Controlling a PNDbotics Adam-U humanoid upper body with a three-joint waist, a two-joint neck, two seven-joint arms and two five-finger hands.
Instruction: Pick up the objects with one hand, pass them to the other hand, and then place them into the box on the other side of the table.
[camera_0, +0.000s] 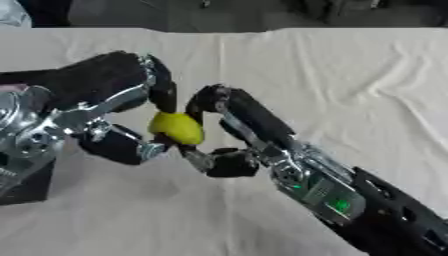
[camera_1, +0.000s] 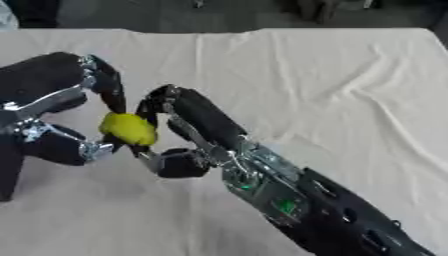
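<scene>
A small, rounded yellow object (camera_0: 178, 127) hangs above the wrinkled cream tablecloth (camera_0: 350, 90), caught between the 2 hands. The left hand (camera_0: 105, 95) curls its fingers over and under it, and the right hand (camera_0: 236, 127) pinches it from the other side — both hands touching it. A dark box (camera_0: 22, 187) edge shows at lower left.

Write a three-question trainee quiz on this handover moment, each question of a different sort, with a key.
1. True or false: the yellow object lies on the white tablecloth.
2. Which hands touch it? A) left hand only B) right hand only C) both
3. Fill in: the dark box shows at the view's lower ____ edge.

Key: 1 false, it is held up between the hands; 2 C; 3 left.
</scene>
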